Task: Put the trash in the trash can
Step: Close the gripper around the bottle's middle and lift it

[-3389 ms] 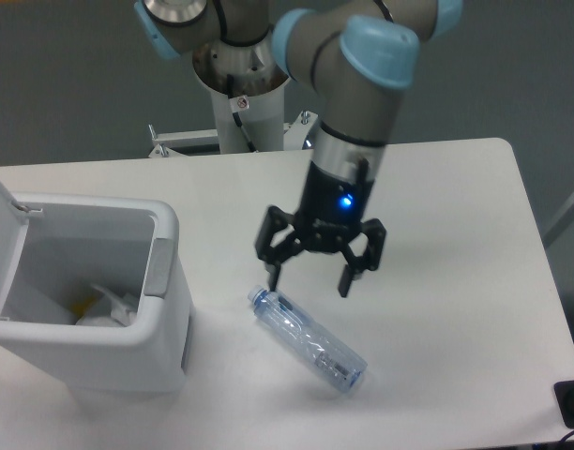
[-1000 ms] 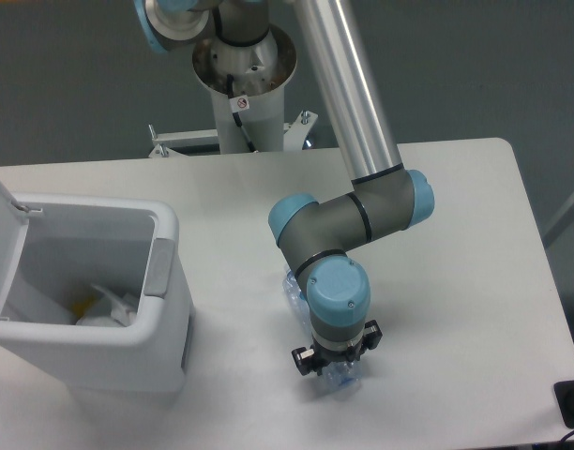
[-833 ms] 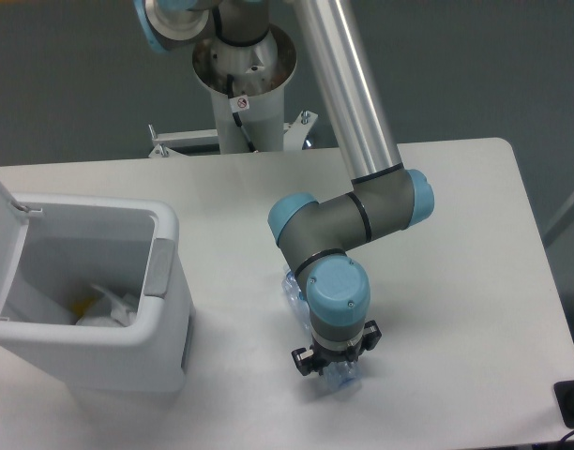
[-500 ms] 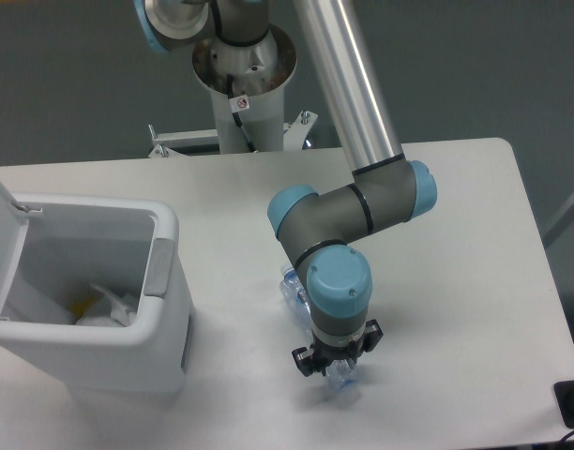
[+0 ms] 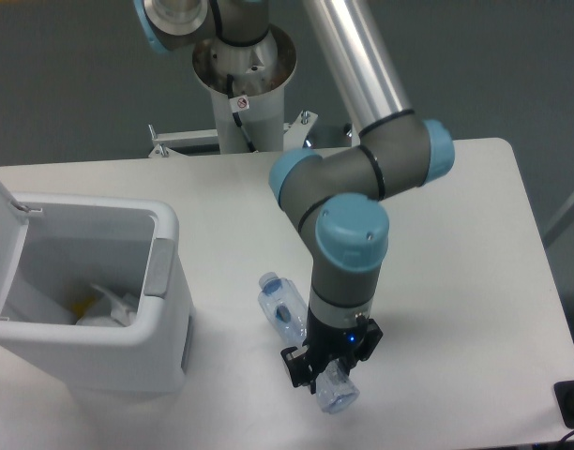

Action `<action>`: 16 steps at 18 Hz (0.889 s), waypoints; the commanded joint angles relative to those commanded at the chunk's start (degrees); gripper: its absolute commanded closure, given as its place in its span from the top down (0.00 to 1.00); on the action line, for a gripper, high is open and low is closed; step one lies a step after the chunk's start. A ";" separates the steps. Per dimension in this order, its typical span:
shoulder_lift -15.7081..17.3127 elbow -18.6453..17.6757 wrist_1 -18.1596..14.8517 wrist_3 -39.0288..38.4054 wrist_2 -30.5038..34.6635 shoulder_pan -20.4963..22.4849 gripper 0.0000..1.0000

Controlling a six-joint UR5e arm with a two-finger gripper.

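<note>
- A white table (image 5: 456, 234) with rounded corners fills most of the view, set against a dark grey room; the arm's white mounting column stands at the far edge.
- One crushed clear bluish plastic bottle (image 5: 285, 314) hangs tilted just above the table, right of the bin, its neck end up and to the left.
- One end effector (image 5: 323, 371), black, is pinching the bottle near its lower end; the fingers are partly hidden by the wrist.
- One white trash can (image 5: 90, 300) sits at the table's left side, lid raised, with pale trash and something yellow inside.
</note>
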 joint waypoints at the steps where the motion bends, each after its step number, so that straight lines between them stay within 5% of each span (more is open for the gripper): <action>1: 0.52 0.61 0.09 -1.05 -0.09 -0.09 0.52; 10: 1.67 14.49 1.23 -2.29 -4.48 0.00 0.52; 16: 3.95 16.27 2.46 0.34 -12.03 0.62 0.52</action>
